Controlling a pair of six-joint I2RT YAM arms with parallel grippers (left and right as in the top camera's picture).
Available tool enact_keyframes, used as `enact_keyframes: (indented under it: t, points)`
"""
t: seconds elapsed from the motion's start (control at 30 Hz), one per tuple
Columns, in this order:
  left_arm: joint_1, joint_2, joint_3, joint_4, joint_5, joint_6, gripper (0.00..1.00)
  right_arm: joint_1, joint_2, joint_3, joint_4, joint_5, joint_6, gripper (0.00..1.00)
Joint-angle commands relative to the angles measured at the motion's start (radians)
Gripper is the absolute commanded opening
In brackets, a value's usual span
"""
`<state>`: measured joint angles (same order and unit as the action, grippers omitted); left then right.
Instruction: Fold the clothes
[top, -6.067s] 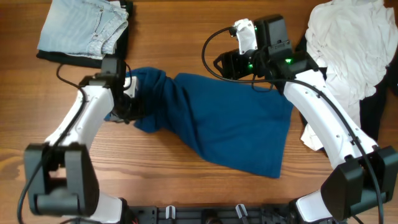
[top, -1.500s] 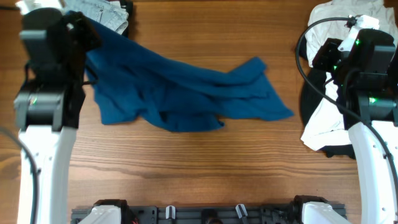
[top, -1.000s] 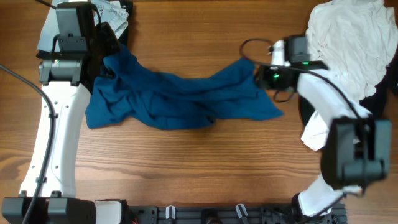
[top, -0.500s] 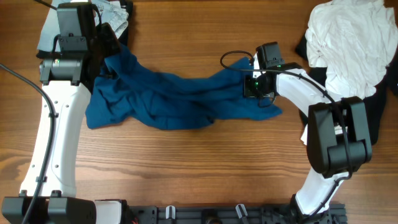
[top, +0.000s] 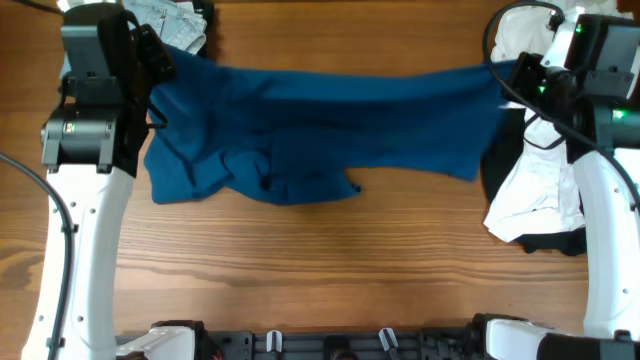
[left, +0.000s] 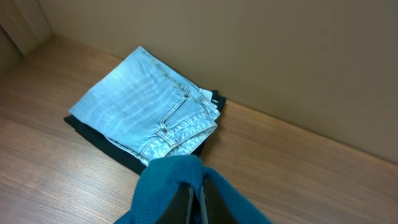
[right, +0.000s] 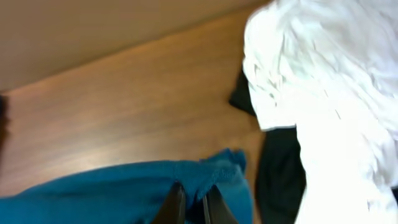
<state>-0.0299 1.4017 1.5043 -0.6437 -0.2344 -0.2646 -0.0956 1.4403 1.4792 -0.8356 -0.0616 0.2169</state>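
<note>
Brown wood-grain tabletop (top: 330, 270) lies under both arms, with a plain beige wall (left: 280, 56) at its far edge; the left pincer (left: 196, 202) is clamped shut on a bunched corner of the large deep royal-blue garment of soft matte fabric (top: 330, 110), the cloth welling up around both thin fingers in the left wrist view; the right pincer (right: 193, 204) is likewise closed on the opposite corner, with blue fabric folded over its fingertips. Between the two pincers the blue garment hangs stretched as a broad band across the far half of the table, its upper edge nearly straight from one grip to the other; its lower part sags and lies rumpled on the wood, lower toward the left arm, with a small flap jutting out near the middle. Beyond the left pincer sit folded pale light-blue denim jeans (left: 146, 106) on top of a flat black cloth (left: 99, 140), near the wall; beside the right pincer a crumpled white garment (right: 323, 81) lies heaped over a dark black garment (right: 280, 171), the blue corner held just beside them.
</note>
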Motion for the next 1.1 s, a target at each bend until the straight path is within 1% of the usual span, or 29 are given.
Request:
enact_keyframes:
  t: [0.0, 0.1, 0.2, 0.3, 0.43, 0.53, 0.63, 0.77, 0.83, 0.93, 1.03, 1.07]
  points:
    - [0.009, -0.009, 0.003, -0.003, -0.021, 0.018, 0.04, -0.003, 0.026, -0.005, -0.019, 0.016, -0.028, 0.04]
    - [0.009, -0.027, 0.01, 0.02, -0.021, 0.026, 0.04, -0.003, -0.018, 0.0, 0.011, 0.011, -0.032, 0.04]
    - [0.008, -0.11, 0.082, 0.018, -0.021, 0.045, 0.04, -0.04, -0.114, 0.07, -0.002, 0.015, -0.033, 0.04]
    - [-0.003, -0.261, 0.171, -0.012, -0.021, 0.044, 0.04, -0.128, -0.234, 0.187, -0.074, 0.018, -0.059, 0.04]
    - [-0.025, -0.453, 0.231, -0.015, -0.02, 0.044, 0.04, -0.238, -0.393, 0.327, -0.162, 0.018, -0.078, 0.04]
    - [-0.025, -0.582, 0.285, -0.016, 0.002, 0.046, 0.04, -0.259, -0.509, 0.414, -0.195, 0.03, -0.086, 0.04]
    - [-0.025, -0.662, 0.354, -0.02, 0.006, 0.071, 0.04, -0.259, -0.568, 0.483, -0.238, 0.071, -0.085, 0.04]
    - [-0.024, -0.686, 0.44, -0.034, 0.006, 0.117, 0.04, -0.259, -0.589, 0.562, -0.28, 0.073, -0.086, 0.04]
    - [-0.024, -0.681, 0.443, -0.049, 0.013, 0.126, 0.04, -0.259, -0.588, 0.563, -0.286, 0.068, -0.085, 0.04]
    - [-0.024, -0.631, 0.443, -0.165, 0.098, 0.122, 0.04, -0.259, -0.567, 0.562, -0.317, 0.05, -0.085, 0.04]
    - [-0.024, -0.544, 0.439, -0.276, 0.182, 0.091, 0.04, -0.259, -0.544, 0.562, -0.335, 0.032, -0.085, 0.04]
    - [-0.024, -0.503, 0.439, -0.311, 0.235, 0.082, 0.04, -0.259, -0.534, 0.562, -0.34, 0.018, -0.085, 0.04]
